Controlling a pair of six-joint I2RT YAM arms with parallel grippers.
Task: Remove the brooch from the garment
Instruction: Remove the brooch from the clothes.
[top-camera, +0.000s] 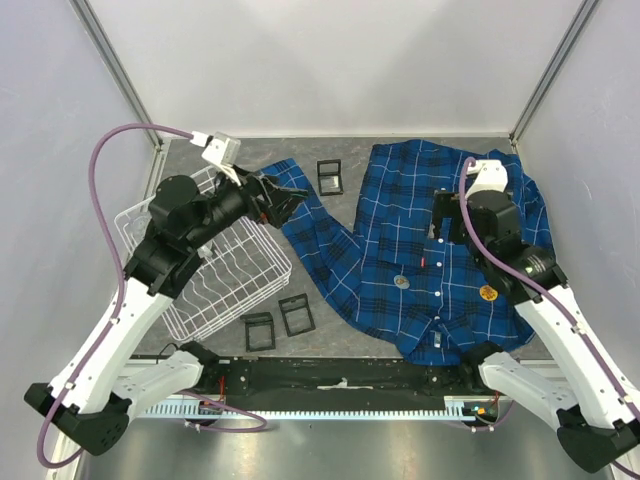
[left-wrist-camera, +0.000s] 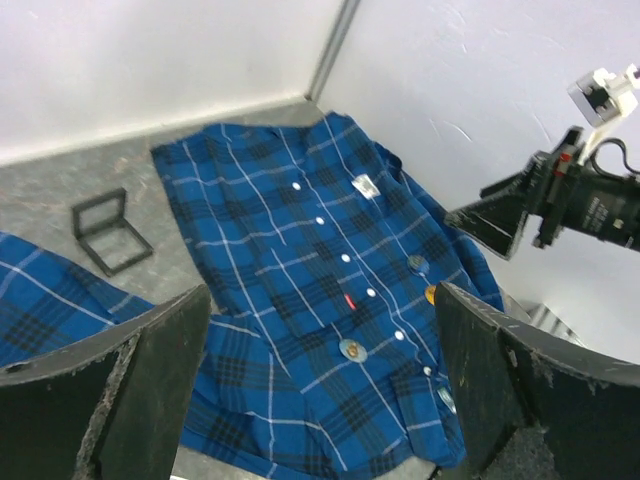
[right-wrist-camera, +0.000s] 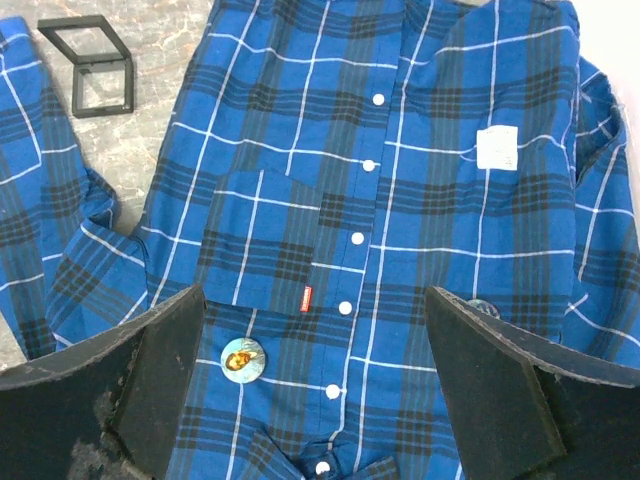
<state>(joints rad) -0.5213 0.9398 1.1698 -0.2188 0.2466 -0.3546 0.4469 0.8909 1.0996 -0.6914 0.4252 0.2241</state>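
Right fingers (right-wrist-camera: 110, 390) stand apart, empty, over the garment (right-wrist-camera: 420, 150); a round brooch (right-wrist-camera: 243, 360) lies between them, just beside one. Left fingers (left-wrist-camera: 130, 390) also apart, garment beyond them on the tabletop (right-wrist-camera: 160, 50).

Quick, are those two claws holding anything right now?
Left gripper: open, holding nothing.
Right gripper: open, empty, over the blue plaid button-up shirt.
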